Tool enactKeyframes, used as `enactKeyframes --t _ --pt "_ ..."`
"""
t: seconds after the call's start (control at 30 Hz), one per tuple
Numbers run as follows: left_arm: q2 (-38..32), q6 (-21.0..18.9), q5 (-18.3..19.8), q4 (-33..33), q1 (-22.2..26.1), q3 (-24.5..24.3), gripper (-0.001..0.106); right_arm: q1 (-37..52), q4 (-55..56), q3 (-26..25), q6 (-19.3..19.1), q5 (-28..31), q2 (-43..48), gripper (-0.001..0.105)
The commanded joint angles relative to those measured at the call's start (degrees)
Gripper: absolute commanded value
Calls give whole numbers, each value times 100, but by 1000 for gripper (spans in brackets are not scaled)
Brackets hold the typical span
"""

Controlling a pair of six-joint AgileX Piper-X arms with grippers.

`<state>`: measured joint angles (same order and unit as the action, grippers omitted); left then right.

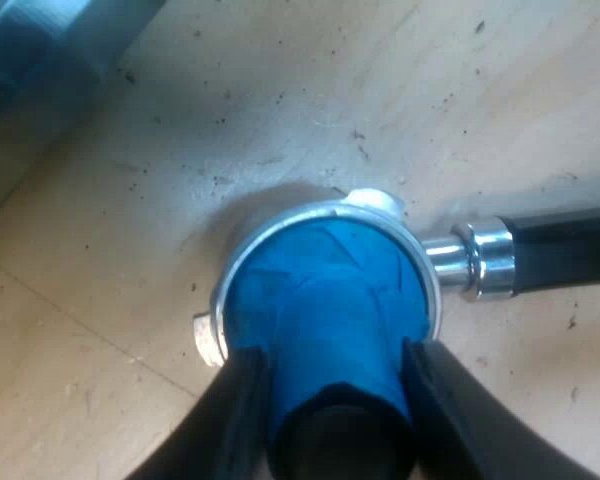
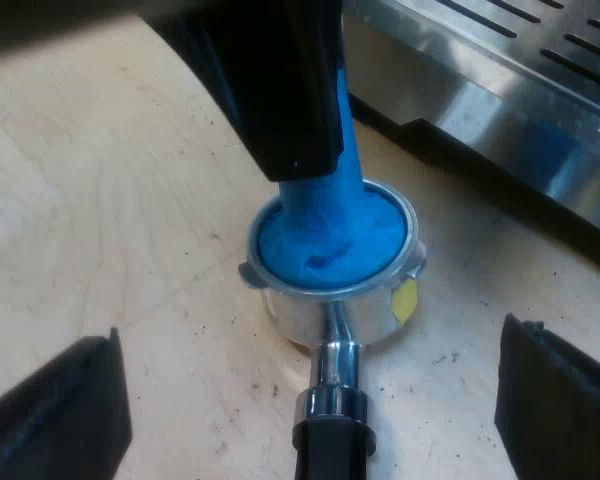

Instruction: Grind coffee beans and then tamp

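Observation:
The metal holder (image 1: 280,225) lies on the wooden table, its dark handle (image 1: 570,245) sticking out sideways. A blue tamper (image 1: 330,290) stands in its basket and covers the inside. My left gripper (image 1: 335,355) is shut on the tamper's stem from above. In the right wrist view the same tamper (image 2: 330,240) sits in the holder (image 2: 365,310), with the left gripper (image 2: 280,90) over it. My right gripper (image 2: 310,330) is open, its fingers (image 2: 70,400) spread wide on either side of the handle (image 2: 332,440) without touching it.
The espresso machine's steel front and drip grille (image 2: 500,110) stand close behind the holder. A grey metal edge (image 1: 40,50) shows at the table's far side. Dark coffee specks dot the wooden table (image 1: 100,200) around the holder.

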<state>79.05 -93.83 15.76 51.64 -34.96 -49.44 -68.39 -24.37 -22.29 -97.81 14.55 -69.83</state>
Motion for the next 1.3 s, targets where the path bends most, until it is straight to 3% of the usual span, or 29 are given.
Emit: enactKeyframes --t 0.03,0.27,0.67,0.83,1.03,1.13,1.3 --pt "-1 54 -88 -178 -19 174 0 11 -27 -1 -4 -33 0 77" --pt "-1 54 -88 -266 -19 490 0 11 -27 -1 -4 -33 0 77" --pt "-623 54 -44 -194 -19 -29 0 11 -27 -1 -28 -33 14 77" --pt "-972 54 -44 145 -19 -158 0 11 -27 -1 -139 -33 90 77" --pt "-1495 54 -174 434 -19 -158 0 11 -27 -14 -139 -70 235 77" --pt "-1767 30 -565 626 -19 -158 0 11 -27 -90 -139 -91 305 77" --pt "-1931 -22 -620 822 -19 -158 0 11 27 -415 -139 -339 310 77"
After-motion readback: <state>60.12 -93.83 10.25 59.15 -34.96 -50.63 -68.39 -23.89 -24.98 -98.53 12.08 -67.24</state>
